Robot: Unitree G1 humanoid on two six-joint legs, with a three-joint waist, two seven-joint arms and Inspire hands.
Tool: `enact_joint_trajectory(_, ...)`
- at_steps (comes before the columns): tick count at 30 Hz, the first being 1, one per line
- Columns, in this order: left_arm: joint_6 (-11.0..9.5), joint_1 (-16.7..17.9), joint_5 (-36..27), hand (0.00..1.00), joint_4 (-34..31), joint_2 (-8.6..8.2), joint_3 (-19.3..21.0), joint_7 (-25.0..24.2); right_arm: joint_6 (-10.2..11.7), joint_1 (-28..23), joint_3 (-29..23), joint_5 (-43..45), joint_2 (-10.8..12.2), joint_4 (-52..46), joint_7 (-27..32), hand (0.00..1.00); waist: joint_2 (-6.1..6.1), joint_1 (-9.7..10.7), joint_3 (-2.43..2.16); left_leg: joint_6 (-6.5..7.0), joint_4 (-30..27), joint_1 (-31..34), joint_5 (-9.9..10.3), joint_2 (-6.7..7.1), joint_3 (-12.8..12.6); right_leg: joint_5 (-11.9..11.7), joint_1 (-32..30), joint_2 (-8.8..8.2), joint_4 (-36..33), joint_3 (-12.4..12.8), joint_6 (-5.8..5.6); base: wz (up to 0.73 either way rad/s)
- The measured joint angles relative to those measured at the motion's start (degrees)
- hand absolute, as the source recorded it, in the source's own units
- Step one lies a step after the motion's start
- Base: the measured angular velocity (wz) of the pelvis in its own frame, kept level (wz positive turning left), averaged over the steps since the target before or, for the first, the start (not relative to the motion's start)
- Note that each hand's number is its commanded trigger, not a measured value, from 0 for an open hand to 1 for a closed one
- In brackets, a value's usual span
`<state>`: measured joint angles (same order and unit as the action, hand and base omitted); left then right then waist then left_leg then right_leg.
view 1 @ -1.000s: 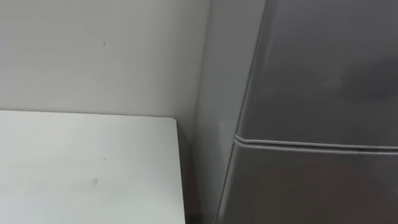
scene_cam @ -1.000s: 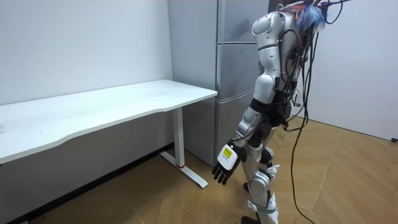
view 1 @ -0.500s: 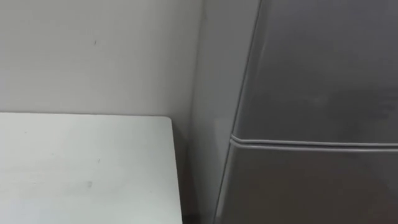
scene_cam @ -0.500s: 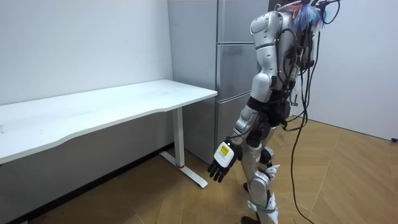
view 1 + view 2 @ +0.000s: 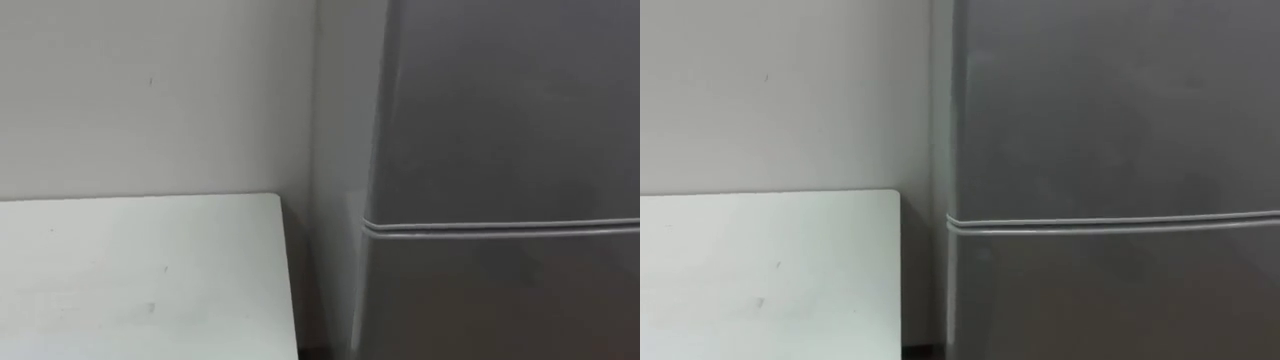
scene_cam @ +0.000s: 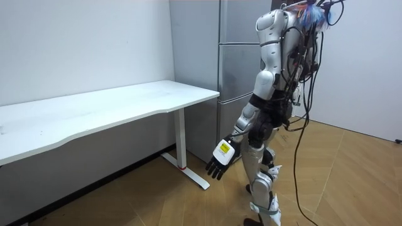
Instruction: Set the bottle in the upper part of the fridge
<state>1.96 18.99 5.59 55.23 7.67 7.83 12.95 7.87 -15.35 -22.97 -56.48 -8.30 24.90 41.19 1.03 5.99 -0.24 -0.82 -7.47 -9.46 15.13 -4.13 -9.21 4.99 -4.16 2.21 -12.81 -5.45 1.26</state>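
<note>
Bottle and its whereabouts come first, and I cannot tell them. The left hand (image 6: 220, 162) hangs low beside the robot's thigh, its fingers (image 6: 213, 173) straight and slack, pointing to 6 o'clock at the wooden floor (image 6: 352, 182) and holding nothing. The robot's far side is screened by its own body in the room view, so the bottle may or may not be there. Outward from that empty hand, the white table (image 5: 140, 270) lies at the robot's 9 to 10 o'clock, its corner close beside the grey fridge (image 6: 235, 63), which stands at 12 to 1 o'clock. The robot is upright, close before it. In the eye views a horizontal seam (image 5: 500, 226) runs toward 3 o'clock. The upper door (image 5: 500, 100) is above it and a lower door (image 5: 500, 300) below, both closed flush, with no handle that I can make out. As I judge it, the coming move turns on this: the upper compartment sits high at 12 o'clock, well apart from a hand hanging at 6, and its door must come open before anything goes in.
</note>
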Motion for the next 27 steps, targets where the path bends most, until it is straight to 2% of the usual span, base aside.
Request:
enact_joint_trajectory(4,-0.04,0.13,-1.67,0.0,0.07,-0.08,-0.32,-0.14,0.27,0.13,4.32,-0.03,0.48,9.1,-2.22,0.0,-0.12,-0.13,0.0,-0.13,0.04,0.04,0.08,-0.14,0.07,0.14,0.02,0.03,0.1,-0.28,0.07,0.0)
enact_joint_trajectory(7,-0.1,-0.16,-1.65,0.0,0.08,-0.15,-1.21,-0.66,0.2,0.61,5.55,1.28,1.41,13.35,-4.53,0.0,-0.42,-0.06,0.07,-0.12,-0.15,0.0,0.07,-0.12,0.11,0.15,0.03,0.05,0.08,-0.26,0.05,0.0)
enact_joint_trajectory(12,-0.33,-0.3,-1.63,0.0,0.15,-0.41,-1.38,-1.33,-0.22,1.37,8.48,5.69,1.43,23.39,-10.23,0.0,-0.39,-0.16,0.08,-0.09,-0.57,-0.14,0.05,-0.09,0.13,0.27,0.35,-0.05,0.15,-0.31,0.02,0.0)
enact_joint_trajectory(17,-0.74,-0.82,-1.65,0.0,0.51,-0.59,-1.35,-2.64,-2.87,2.85,11.03,9.12,1.45,35.3,-20.86,0.0,-0.62,-1.22,0.12,-0.11,-0.81,-0.17,0.06,0.05,0.1,0.85,0.16,-0.12,-0.19,0.17,-0.06,0.0)
enact_joint_trajectory(23,-1.3,-2.09,-1.56,0.0,2.39,-0.71,-1.36,-2.64,-4.36,3.99,18.21,14.34,1.42,40.21,-31.59,0.0,-0.68,-2.09,0.23,-0.32,-0.66,-0.22,0.29,-0.16,0.31,1.01,-0.03,-0.04,-0.94,-0.16,0.25,0.0)
enact_joint_trajectory(27,-1.37,-2.73,-1.52,0.0,2.42,-0.71,-2.11,-2.34,-5.07,4.53,22.24,18.21,1.44,41.61,-36.28,0.0,-0.64,-3.08,0.24,-0.33,-0.74,-0.22,0.29,-0.2,0.63,0.86,0.29,-0.12,-0.73,-0.7,0.38,0.04)
